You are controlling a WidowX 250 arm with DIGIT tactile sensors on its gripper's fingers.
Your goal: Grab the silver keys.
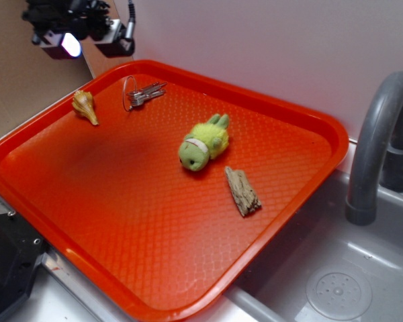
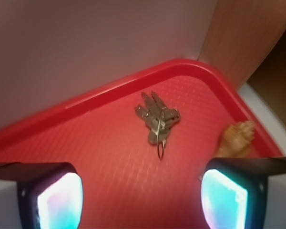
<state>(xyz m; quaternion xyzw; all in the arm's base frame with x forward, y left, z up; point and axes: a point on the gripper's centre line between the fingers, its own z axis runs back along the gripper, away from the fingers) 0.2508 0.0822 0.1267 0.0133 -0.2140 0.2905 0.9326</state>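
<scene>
In the exterior view the gripper (image 1: 87,40) hangs at the upper left of the frame, above the far corner of the orange tray (image 1: 309,168) and clear of its surface. The wrist view shows its 2 fingers (image 2: 52,195) set wide apart at the bottom corners, with nothing between them. The silver keys (image 1: 144,94) lie flat on the tray near its upper-left rim, their wire ring toward the left; in the wrist view they sit at frame centre (image 2: 157,119). A tan seashell (image 1: 85,107) lies left of them, apart. A green plush toy (image 1: 205,142) rests mid-tray, with a piece of wood (image 1: 242,191) just lower right of it. A grey faucet (image 1: 376,147) stands at right.
</scene>
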